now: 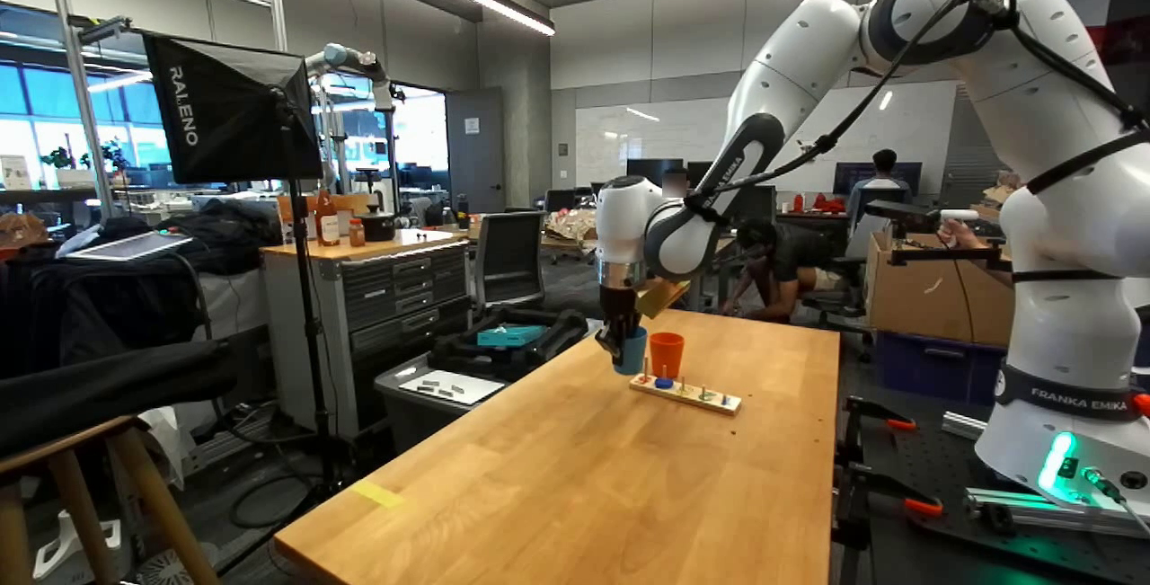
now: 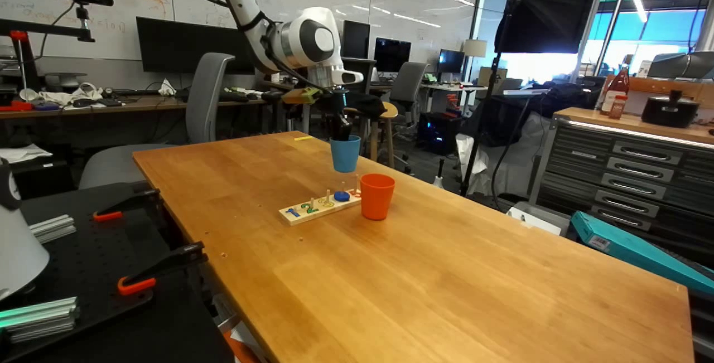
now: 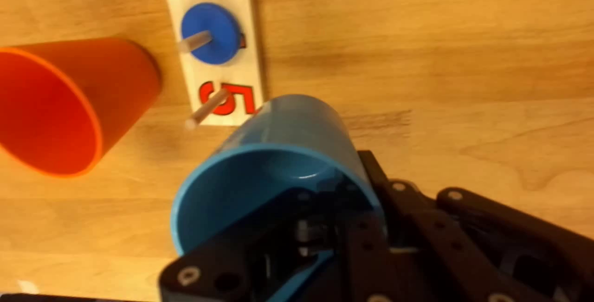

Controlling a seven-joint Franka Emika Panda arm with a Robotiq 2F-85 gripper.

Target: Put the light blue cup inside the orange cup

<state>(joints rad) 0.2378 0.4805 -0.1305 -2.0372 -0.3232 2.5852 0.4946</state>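
The light blue cup point(image 1: 632, 352) is held upright above the table, also seen in an exterior view point(image 2: 346, 154). My gripper point(image 2: 339, 130) is shut on its wall, with one finger inside the cup and one outside, as the wrist view shows at the gripper point(image 3: 371, 197). The orange cup point(image 1: 667, 357) stands upright on the table, beside and a little apart from the blue cup. It also shows in an exterior view point(image 2: 377, 198) and, with its open mouth visible, at the left of the wrist view point(image 3: 120, 77). The orange cup's inside looks empty.
A low wooden peg strip point(image 1: 687, 394) with thin upright pegs lies beside the orange cup. A blue disc point(image 3: 211, 33) sits on one peg. The wooden table point(image 2: 446, 274) has a black bench with black clamps point(image 2: 167, 265) along the robot's side.
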